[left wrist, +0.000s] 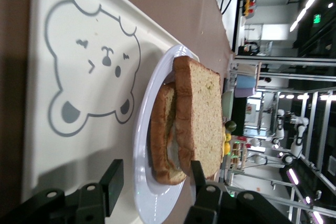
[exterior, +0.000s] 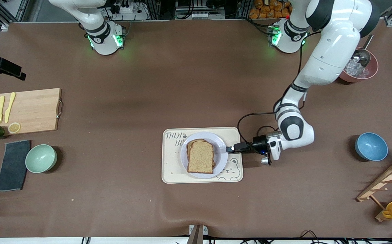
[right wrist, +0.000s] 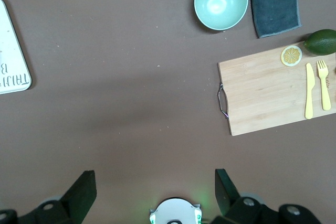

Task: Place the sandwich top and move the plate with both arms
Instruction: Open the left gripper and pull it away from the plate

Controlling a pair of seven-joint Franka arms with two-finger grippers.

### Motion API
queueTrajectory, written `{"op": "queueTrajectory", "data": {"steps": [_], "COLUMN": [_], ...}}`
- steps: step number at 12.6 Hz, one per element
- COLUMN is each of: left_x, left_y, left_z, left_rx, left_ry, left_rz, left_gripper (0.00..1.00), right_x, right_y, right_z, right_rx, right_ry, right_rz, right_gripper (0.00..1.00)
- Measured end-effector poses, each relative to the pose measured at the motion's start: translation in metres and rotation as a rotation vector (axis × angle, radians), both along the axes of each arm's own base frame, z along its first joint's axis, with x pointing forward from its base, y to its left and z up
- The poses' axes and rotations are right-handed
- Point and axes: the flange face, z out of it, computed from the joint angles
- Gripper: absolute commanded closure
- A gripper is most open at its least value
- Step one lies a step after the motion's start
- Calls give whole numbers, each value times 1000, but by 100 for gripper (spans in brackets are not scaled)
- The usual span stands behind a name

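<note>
The sandwich top (exterior: 201, 156) lies on a lower bread slice (exterior: 192, 144) on the lavender-white plate (exterior: 220, 144), which sits on the cream bear tray (exterior: 172, 169). My left gripper (exterior: 231, 148) is low at the plate's rim on the left arm's side. In the left wrist view its open fingers (left wrist: 113, 174) straddle the plate's rim (left wrist: 144, 192), with the sandwich top (left wrist: 202, 114) just ahead. My right gripper (right wrist: 153, 187) is open and empty, high over the table, and shows at the left edge of the front view. The right arm waits.
A cutting board (exterior: 29, 110) with a yellow fork and knife, lemons and an avocado lie at the right arm's end, with a green bowl (exterior: 41, 158) and grey cloth (exterior: 13, 165). A blue bowl (exterior: 371, 146), pink ice bowl (exterior: 358, 69) and wooden rack (exterior: 385, 186) stand at the left arm's end.
</note>
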Motion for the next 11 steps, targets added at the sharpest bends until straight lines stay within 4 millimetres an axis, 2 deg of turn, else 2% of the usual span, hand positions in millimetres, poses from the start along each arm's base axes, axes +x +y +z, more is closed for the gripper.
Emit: {"op": "queueTrajectory", "data": {"steps": [2, 5, 9, 10, 11], "left_x": [16, 30, 49, 52, 52], "left_y": [18, 38, 86, 94, 99], "left_z": [36, 102, 214, 239, 258], "left_rx": [70, 224, 520, 607, 700], "left_ry": [8, 4, -7, -18, -39], "left_rz": [-37, -123, -250, -268, -292], "left_gripper": [46, 45, 41, 38, 27], "right_x": [0, 0, 0, 0, 0], "right_y": [0, -1, -1, -1, -1], "right_z": [0, 0, 2, 2, 2], "right_rx": [0, 0, 0, 0, 0], "right_ry": [0, -2, -6, -6, -5], "right_rz": [1, -1, -1, -1, -1], "right_gripper": [0, 0, 0, 0, 0]}}
